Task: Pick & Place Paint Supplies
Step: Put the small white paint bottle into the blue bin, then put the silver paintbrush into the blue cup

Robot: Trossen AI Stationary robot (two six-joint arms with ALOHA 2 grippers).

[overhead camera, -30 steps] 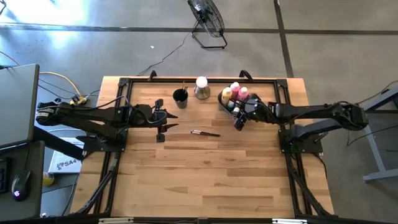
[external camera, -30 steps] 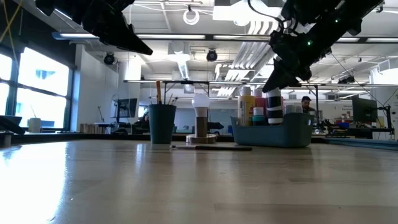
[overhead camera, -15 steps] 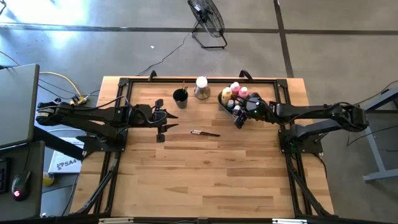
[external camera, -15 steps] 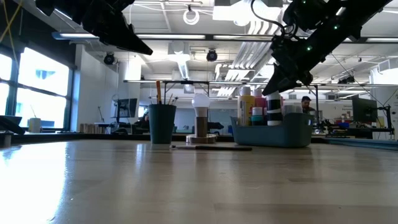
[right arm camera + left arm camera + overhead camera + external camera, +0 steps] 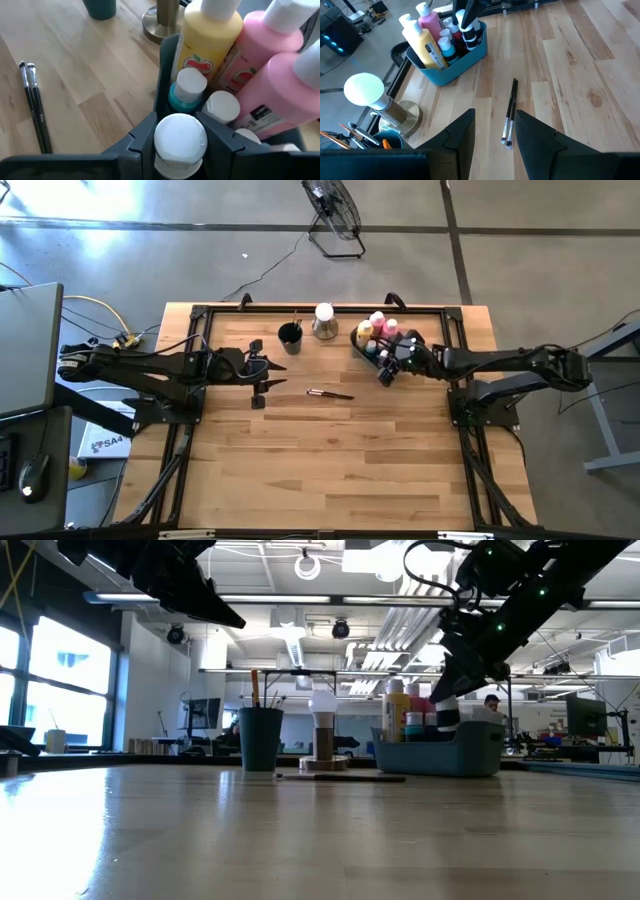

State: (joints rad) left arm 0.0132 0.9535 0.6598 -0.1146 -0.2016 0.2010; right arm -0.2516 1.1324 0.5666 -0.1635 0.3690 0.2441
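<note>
My right gripper [image 5: 180,136] hangs over the near end of the grey-blue bin [image 5: 440,750] and is shut on a white-capped pot [image 5: 180,137] with a black-and-white striped body [image 5: 470,32]. In the bin stand a yellow bottle [image 5: 207,42], two pink bottles [image 5: 280,87], a teal pot [image 5: 186,90] and another white-capped pot [image 5: 220,107]. Two thin dark brushes [image 5: 330,394] lie flat side by side on the table between the arms. My left gripper [image 5: 260,388] hovers open above the table, left of the brushes [image 5: 510,112]. My right gripper pinches the pot between its two fingers, one on each side just under the white cap [image 5: 180,131]. It comes from above, slanting from the table's right. The pot stands upright with its lower part [image 5: 447,720] sunk behind the bin's wall; whether it rests on the bin's floor cannot be told.
A dark round cup [image 5: 290,337] holding brushes stands near the far edge. Beside it is a white ball on a round metal stand [image 5: 324,320]. Bare wooden tabletop [image 5: 330,460] stretches toward the near edge. A black frame runs along the table's far edge and sides.
My right gripper has moved down over the bin, still shut on the striped pot. The pot stood mostly above the bin's rim a second ago and has now sunk into the bin, with only its top showing above the wall in the low view.
</note>
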